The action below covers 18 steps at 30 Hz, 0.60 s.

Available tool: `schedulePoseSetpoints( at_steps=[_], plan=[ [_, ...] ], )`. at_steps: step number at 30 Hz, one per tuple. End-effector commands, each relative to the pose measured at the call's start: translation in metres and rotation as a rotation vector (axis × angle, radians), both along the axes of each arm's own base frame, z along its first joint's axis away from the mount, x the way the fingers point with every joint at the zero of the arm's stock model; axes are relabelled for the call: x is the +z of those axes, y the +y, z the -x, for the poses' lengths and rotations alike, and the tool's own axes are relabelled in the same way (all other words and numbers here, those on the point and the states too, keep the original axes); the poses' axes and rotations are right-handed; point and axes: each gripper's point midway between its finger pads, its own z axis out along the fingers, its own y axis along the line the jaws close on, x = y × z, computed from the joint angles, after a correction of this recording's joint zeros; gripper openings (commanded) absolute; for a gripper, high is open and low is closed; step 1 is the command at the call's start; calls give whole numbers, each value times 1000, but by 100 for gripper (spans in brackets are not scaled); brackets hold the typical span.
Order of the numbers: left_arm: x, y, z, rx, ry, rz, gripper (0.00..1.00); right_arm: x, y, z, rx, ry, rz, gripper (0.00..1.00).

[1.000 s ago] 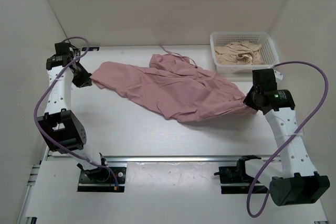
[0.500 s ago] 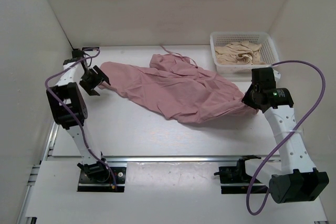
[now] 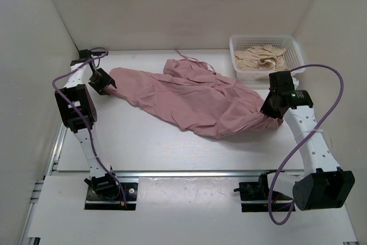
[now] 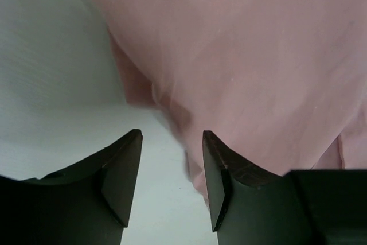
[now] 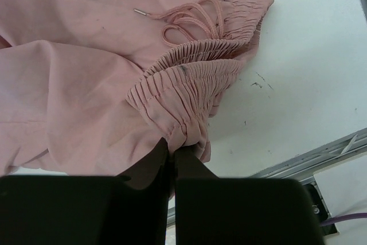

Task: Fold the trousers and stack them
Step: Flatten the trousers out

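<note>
The trousers' (image 3: 195,98) waistband (image 5: 189,78) is being clamped by the right gripper (image 5: 172,148); the hem (image 4: 166,101) should be bitten deep by the parted left gripper (image 4: 171,136).

Basket: a white plastic mesh basket (image 3: 233,55) sits at the far right corner of the table, close to the back wall.
Basket contents: a crumpled beige-cream garment (image 3: 262,57) lies heaped inside, filling most of the basket.
Table: a white tabletop (image 3: 149,142) with a few small dark scuff marks (image 5: 258,81), seen from the right wrist.
Rail: a metal rail (image 3: 189,173) runs left to right along the table's near edge.
Enclosure: a plain pale back wall (image 3: 183,10) and side panels at left (image 3: 28,84) and right (image 3: 338,38) close in the table.
</note>
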Motion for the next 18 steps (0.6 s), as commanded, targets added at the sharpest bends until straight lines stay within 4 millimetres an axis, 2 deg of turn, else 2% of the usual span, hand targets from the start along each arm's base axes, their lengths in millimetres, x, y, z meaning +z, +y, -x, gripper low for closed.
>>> schedulePoseSetpoints(
  at_steps=[1,2,3,9,11,12,13,14,16,17,18],
  plan=[
    [9,10,-18,18,-40,-34,58,9,1,-15,12,-41,-1,0],
    [14,14,-21,24,-49,-51,58,12,2,-16,12,-50,-2,0],
    [7,13,-20,24,-34,-48,58,10,2,-17,12,-41,-1,0],
    [-3,18,-33,27,-25,-54,56,11,2,-19,12,-41,-1,0],
    [-8,19,-36,27,-22,-54,48,11,2,-19,12,-41,-1,0],
    [-6,19,-37,27,-22,-54,37,11,2,-19,12,-41,-1,0],
    [-6,21,-39,30,-20,-62,16,14,0,-21,8,-51,6,0],
    [0,21,-39,30,-18,-62,10,14,-3,-21,6,-50,25,0],
    [8,15,-42,16,-29,-51,10,19,-4,-25,10,-60,37,0],
    [32,16,-47,17,-81,-62,10,23,-9,-26,2,-69,51,0],
    [45,17,-50,18,-111,-69,10,30,-11,-35,-9,-81,50,0]
  ],
)
